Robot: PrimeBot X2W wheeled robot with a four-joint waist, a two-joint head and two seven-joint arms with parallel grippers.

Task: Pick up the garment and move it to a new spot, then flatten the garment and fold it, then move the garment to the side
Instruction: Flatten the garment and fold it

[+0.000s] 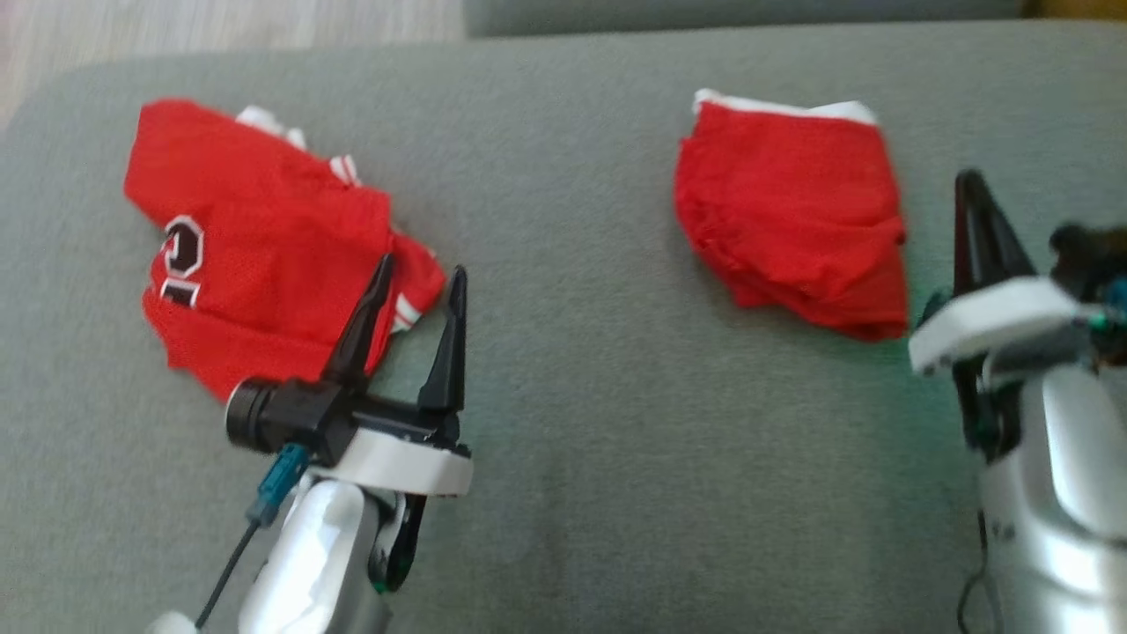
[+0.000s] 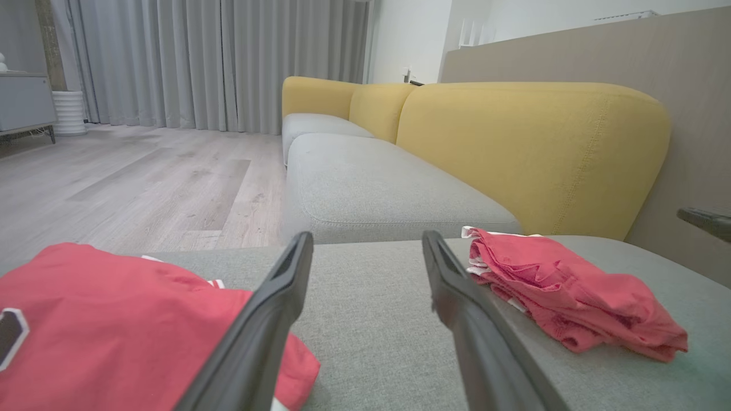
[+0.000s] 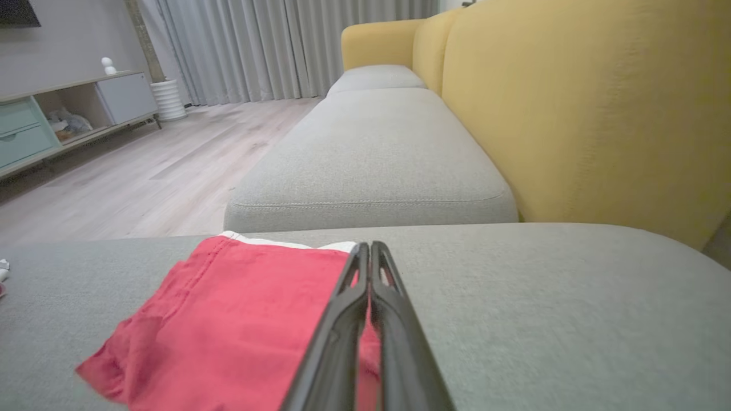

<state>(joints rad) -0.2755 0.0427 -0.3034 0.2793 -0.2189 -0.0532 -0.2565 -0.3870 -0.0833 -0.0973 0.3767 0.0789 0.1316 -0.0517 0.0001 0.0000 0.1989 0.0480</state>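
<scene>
As the head view looks down on the grey seat cushion (image 1: 572, 396), the red jersey (image 1: 255, 255) lies crumpled at left and the folded red garment (image 1: 792, 220) at right, well apart. The left gripper (image 1: 423, 264) is spread wide at the jersey's near right edge.

Left wrist view: jersey (image 2: 114, 319) left, folded garment (image 2: 571, 297) right.

Right wrist view: the right gripper (image 3: 370, 245) is pressed together over the folded garment's right edge; I cannot tell whether they touch.
</scene>
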